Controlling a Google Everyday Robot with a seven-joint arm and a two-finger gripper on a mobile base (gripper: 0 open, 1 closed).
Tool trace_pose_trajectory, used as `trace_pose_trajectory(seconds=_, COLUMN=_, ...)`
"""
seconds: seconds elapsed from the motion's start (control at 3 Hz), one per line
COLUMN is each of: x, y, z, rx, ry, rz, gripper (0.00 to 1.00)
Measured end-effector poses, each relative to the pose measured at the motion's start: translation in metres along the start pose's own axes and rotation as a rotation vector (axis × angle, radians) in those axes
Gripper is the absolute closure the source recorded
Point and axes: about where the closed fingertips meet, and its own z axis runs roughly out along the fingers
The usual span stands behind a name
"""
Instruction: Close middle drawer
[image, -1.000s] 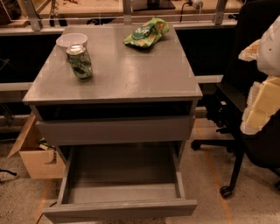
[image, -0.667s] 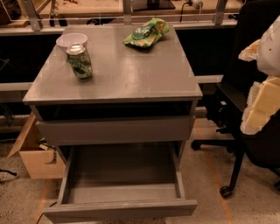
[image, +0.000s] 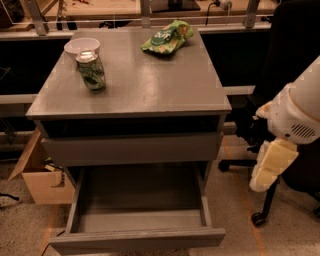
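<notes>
Camera view is filled low down by the wide, shallow, matte-grey middle drawer (image: 135, 239), which is pulled well out of the front of the grey cabinet (image: 150, 90). Its plain handleless front panel is seen nearest the lens, and its grey box interior lies bare. Directly above it, a second grey drawer front (image: 130, 148) is seated in the cabinet, with a dark slot between that front and the cabinet top.

On the cabinet top, a green-patterned drink can (image: 91, 71) is stood at the rear left, touching or just in front of a white bowl (image: 81, 46), and a crumpled green snack bag (image: 167, 37) is laid at the rear right. An open cardboard box (image: 42, 180) is set on the floor just left of the cabinet, and a black office chair (image: 295, 75) is parked to its right.

The cream-padded gripper (image: 270, 167) is hung from the white arm to the right of the cabinet, well apart from the drawer; it is spread wide open.

The approach step is judged to be in hand, with no contact made. Next, the gripper would need to be brought round to the front panel and pressed squarely inward until the panel sits in line with the front above.
</notes>
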Motion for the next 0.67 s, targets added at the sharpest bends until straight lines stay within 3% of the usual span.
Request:
trace_pose_trajectory(seconds=0.33, x=0.008, y=0.025, z=0.068, rx=-0.063, ry=0.016, rz=0.056, gripper=0.0)
trace_pose_trajectory(seconds=0.67, x=0.026, y=0.061, z=0.141, rx=-0.138, ry=0.018, rz=0.159, gripper=0.0)
